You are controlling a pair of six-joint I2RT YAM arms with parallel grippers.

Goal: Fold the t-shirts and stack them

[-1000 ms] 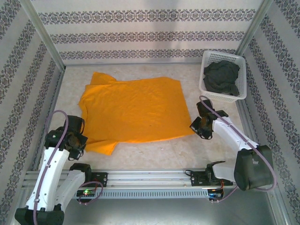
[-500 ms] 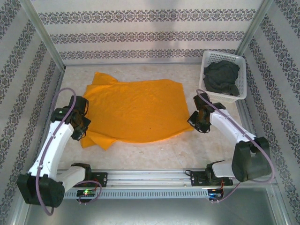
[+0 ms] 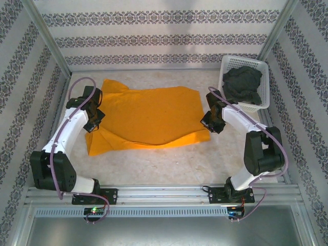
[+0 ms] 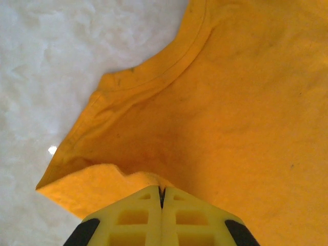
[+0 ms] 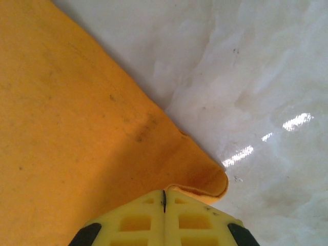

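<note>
Two pinches on: left gripper [image 4: 161,192] and right gripper [image 5: 164,193] clamped tight on near edge of orange t-shirt [image 3: 148,115] on table [image 3: 154,164] — mid first fold, I reckon. Next: carry both forward evenly. Grey t-shirt [image 3: 242,84] sits in basket [image 3: 238,104].

The basket [image 3: 253,105] hides part of the grey t-shirt [image 3: 242,84]; both wrist views cut off the orange t-shirt [image 4: 246,102].

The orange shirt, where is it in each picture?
Top external: orange shirt mid-table, left claw and right claw at its sides.
Left wrist: shirt across the middle and right, edge pinched by the claw at bottom.
Right wrist: shirt on the left, corner pinched at bottom.
Shared landmark: pale marbled table.
</note>
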